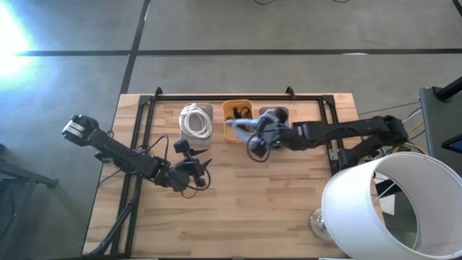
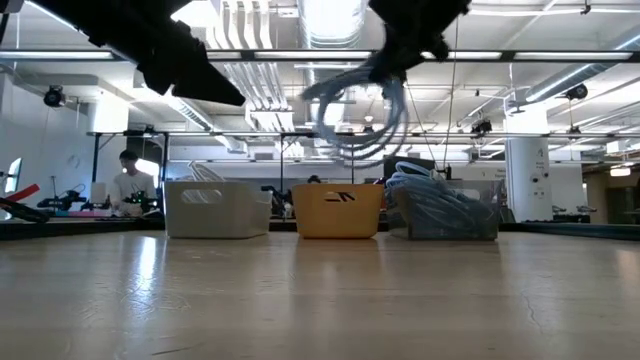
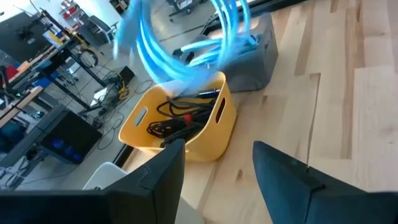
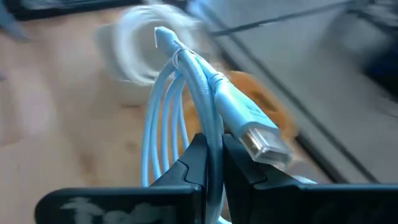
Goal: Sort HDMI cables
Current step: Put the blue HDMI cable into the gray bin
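A light-blue coil [image 1: 242,127] is in the air over the orange tray [image 1: 228,134] and the grey tray [image 1: 274,111], held by my right gripper [image 1: 257,143], which is shut on it. In the low view the coil [image 2: 355,110] hangs above the trays. The orange tray [image 3: 205,134] holds black bundles [image 3: 180,115]. White coils [image 1: 195,120] lie in the clear tray [image 2: 215,208]. More light-blue coils [image 2: 430,190] fill the grey tray [image 2: 445,215]. My left gripper [image 1: 200,173] hovers open over the table, near of the clear tray, its fingers [image 3: 168,171] empty. My right gripper [image 4: 214,155] pinches several strands of the light-blue coil [image 4: 211,124] between its two fingers, close to the HDMI plug [image 4: 261,140], which sticks out past them. The coil is lifted clear and hangs as a loop below the gripper [image 2: 400,50].
A lamp with a white shade [image 1: 382,209] stands at the table's near right corner. A black frame [image 1: 238,95] runs along the far edge behind the trays. Bare wood [image 1: 253,209] lies near of both grippers. A person [image 2: 128,180] sits in the room beyond.
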Action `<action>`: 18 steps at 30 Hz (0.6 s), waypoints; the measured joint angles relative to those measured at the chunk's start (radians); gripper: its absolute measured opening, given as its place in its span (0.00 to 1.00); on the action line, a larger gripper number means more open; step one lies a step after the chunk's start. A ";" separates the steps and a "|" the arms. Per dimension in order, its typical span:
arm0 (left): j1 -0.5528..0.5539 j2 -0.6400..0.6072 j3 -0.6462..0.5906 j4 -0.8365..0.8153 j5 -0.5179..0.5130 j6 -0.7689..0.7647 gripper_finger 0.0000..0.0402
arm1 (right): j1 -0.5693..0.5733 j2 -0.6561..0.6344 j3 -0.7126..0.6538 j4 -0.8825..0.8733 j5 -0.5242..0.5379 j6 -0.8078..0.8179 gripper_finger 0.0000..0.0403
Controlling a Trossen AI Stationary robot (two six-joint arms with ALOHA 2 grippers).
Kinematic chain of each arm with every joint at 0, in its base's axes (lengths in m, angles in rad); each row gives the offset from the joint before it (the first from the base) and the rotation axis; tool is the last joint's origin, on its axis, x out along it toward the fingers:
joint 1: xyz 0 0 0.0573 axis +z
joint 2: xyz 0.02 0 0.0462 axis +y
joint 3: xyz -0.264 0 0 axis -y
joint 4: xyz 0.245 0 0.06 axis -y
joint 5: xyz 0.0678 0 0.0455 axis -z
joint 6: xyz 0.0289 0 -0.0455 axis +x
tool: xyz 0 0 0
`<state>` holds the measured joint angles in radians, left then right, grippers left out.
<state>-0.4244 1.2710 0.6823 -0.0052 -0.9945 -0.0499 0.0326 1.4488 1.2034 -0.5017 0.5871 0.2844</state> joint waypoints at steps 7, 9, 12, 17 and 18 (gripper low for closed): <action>0.000 0.000 0.000 -0.033 0.000 -0.028 0.48 | -0.020 -0.150 -0.099 -0.111 0.104 0.131 0.06; 0.000 0.000 0.000 -0.036 0.000 -0.031 0.48 | -0.028 -0.188 -0.155 -0.109 0.104 0.157 0.06; 0.000 0.000 0.000 -0.037 0.000 -0.032 0.48 | -0.052 -0.244 -0.251 -0.095 0.102 0.227 0.06; 0.000 0.000 0.000 -0.037 0.002 -0.032 0.48 | -0.120 -0.332 -0.413 -0.019 0.105 0.315 0.06; 0.000 0.000 0.000 -0.037 0.002 -0.033 0.48 | -0.138 -0.345 -0.444 -0.006 0.105 0.328 0.06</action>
<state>-0.4242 1.2713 0.6823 -0.0422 -0.9928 -0.0827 -0.1051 1.1041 0.7598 -0.5075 0.6920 0.6120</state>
